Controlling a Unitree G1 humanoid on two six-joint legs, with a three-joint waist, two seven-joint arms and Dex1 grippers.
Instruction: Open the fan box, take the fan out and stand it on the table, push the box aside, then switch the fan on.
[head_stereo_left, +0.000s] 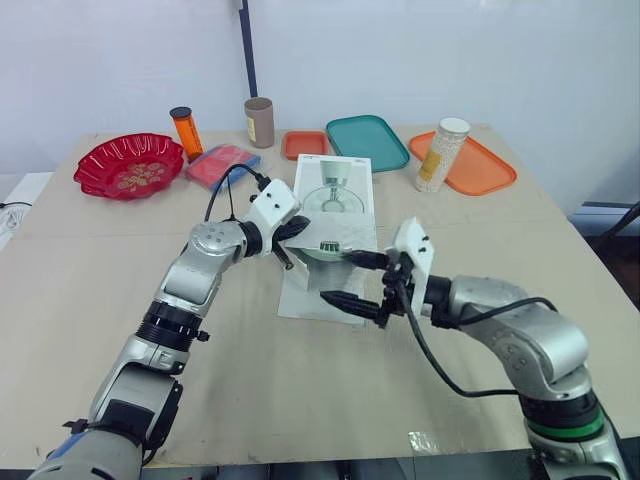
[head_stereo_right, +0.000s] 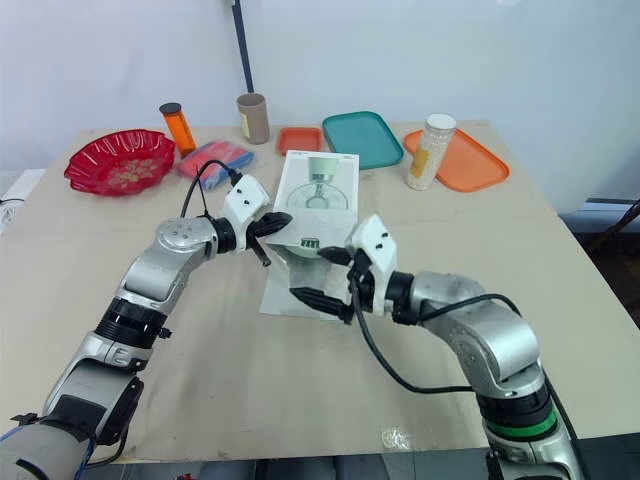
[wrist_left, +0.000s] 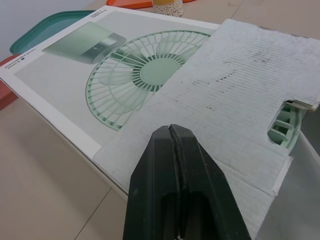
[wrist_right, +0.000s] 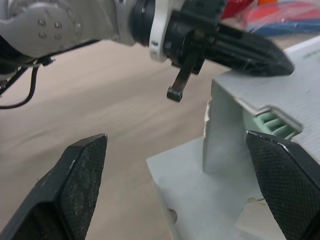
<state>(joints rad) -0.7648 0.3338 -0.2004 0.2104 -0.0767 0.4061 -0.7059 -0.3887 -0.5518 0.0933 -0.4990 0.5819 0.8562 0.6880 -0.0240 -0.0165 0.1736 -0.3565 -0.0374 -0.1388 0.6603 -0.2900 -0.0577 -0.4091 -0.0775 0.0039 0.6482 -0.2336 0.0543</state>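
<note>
The white fan box (head_stereo_left: 335, 195) with a green fan printed on it lies flat in the middle of the table. Its near end is open, with one flap (wrist_left: 235, 85) raised and another lying on the table (head_stereo_left: 310, 295). The green fan (wrist_left: 285, 130) shows inside the opening. My left gripper (head_stereo_left: 300, 228) is shut and its tips (wrist_left: 174, 137) rest on the raised flap. My right gripper (head_stereo_left: 338, 277) stands open at the box's open end, with one finger (wrist_right: 80, 170) out over the table and the other (wrist_right: 285, 165) beside the fan (wrist_right: 272, 125).
Along the table's far side stand a red bowl (head_stereo_left: 128, 165), an orange bottle (head_stereo_left: 186, 132), a brown cylinder (head_stereo_left: 259, 122), a pink packet (head_stereo_left: 222, 163), a small orange tray (head_stereo_left: 303, 144), a teal tray (head_stereo_left: 366, 141), and a white-lidded jar (head_stereo_left: 441, 155) by an orange tray (head_stereo_left: 478, 165).
</note>
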